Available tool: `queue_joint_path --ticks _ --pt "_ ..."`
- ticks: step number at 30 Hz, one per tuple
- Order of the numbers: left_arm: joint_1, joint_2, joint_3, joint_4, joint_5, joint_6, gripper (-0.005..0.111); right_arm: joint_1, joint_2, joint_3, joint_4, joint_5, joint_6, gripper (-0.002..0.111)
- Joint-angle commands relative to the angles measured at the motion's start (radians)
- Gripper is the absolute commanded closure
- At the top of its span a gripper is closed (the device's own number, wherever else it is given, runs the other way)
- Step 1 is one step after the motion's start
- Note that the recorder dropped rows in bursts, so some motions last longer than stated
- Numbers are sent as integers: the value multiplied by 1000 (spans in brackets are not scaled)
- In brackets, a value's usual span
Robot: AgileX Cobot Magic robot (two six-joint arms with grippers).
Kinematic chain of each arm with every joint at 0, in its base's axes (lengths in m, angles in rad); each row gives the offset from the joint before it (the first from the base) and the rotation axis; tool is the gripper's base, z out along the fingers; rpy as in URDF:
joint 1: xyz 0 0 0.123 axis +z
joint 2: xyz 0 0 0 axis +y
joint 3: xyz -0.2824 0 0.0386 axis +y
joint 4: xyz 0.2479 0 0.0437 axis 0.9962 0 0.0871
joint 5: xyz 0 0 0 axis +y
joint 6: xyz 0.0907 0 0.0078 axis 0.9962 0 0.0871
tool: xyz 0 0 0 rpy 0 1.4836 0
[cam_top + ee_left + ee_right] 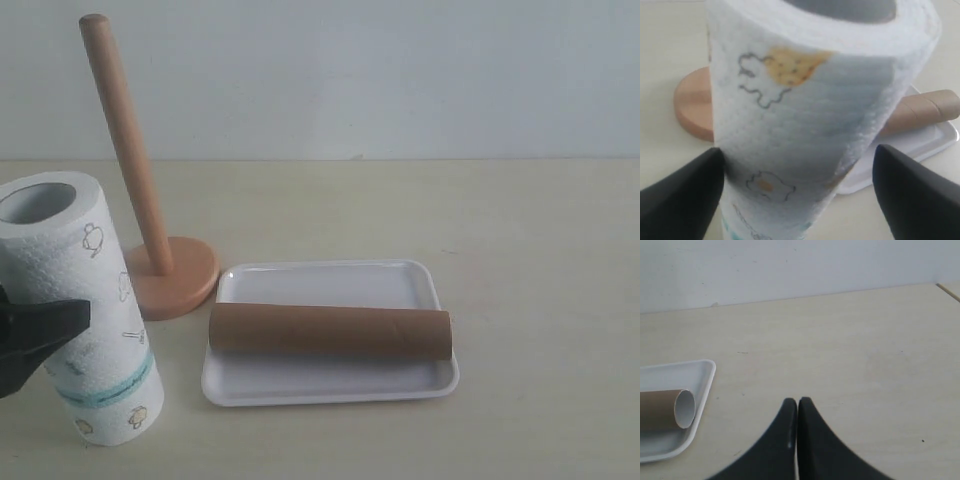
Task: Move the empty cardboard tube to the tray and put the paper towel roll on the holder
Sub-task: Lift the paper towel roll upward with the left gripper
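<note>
The paper towel roll (85, 290), white with cartoon prints and a teal band, stands on end at the front left, leaning slightly. My left gripper (797, 152) is shut on it, one dark finger (50, 318) across its front. Whether the roll rests on the table I cannot tell. The empty cardboard tube (330, 332) lies lengthwise across the white tray (330, 282). The wooden holder (125, 140) rises bare from its round base (185, 275) just behind the roll. My right gripper (797, 402) is shut and empty above bare table, to the right of the tray (695, 372).
A pale wall runs behind the beige table. The holder's base (692, 100) almost touches the tray's left corner. The tube's end (684, 409) lies just inside the tray's right rim.
</note>
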Motion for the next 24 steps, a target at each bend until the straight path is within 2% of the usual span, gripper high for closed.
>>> queue_joint_path --ticks 1,11,16,24 --pt "2 4 -5 -5 -74 14 30 0 -5 -1 0 -9 -2 109" --pt "2 4 -5 -5 -90 31 34 0 -5 -1 0 -9 -2 109" --pt "2 4 -5 -5 90 17 34 0 -5 -1 0 -9 -2 109" --pt "2 4 -5 -5 59 33 34 0 -5 -1 0 -9 -2 109"
